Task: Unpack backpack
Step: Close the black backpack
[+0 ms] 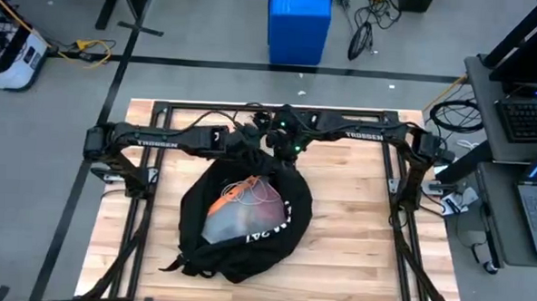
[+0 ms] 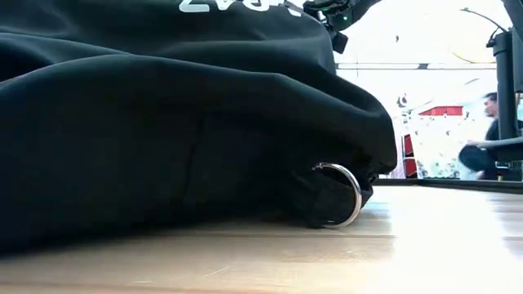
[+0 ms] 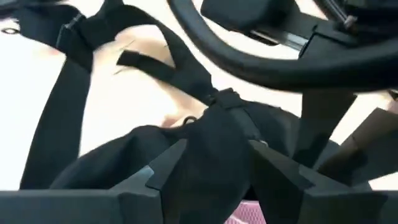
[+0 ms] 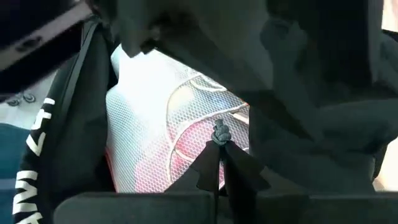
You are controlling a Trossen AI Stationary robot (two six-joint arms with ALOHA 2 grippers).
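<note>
The black backpack (image 1: 245, 217) lies in the middle of the table with its mouth gaping upward. A white mesh pouch (image 4: 155, 118) with pink and orange things shows inside. Both grippers are at the backpack's far end. My left gripper (image 3: 214, 165) is open, its fingers standing on either side of a hump of black fabric (image 3: 211, 137) below a strap buckle. My right gripper (image 4: 222, 163) is shut on a thin dark knotted cord (image 4: 219, 133) at the mouth. In the low view the backpack's side (image 2: 163, 122) fills the picture, resting on the wood. My left gripper: black fabric fills the gap between its fingers (image 3: 158, 171), but I cannot tell whether they touch it. My right gripper pinches the thin cord just under its knot (image 4: 219, 142) between its two fingertips. The knot stands just past the tips, over the open mouth.
A metal ring (image 2: 339, 196) on the backpack's corner sits on the table. Loose black straps (image 3: 74, 93) lie on the wood past the left gripper. Bare wood (image 1: 365, 218) lies to the right of the backpack. A person (image 2: 490, 135) sits far off in the room.
</note>
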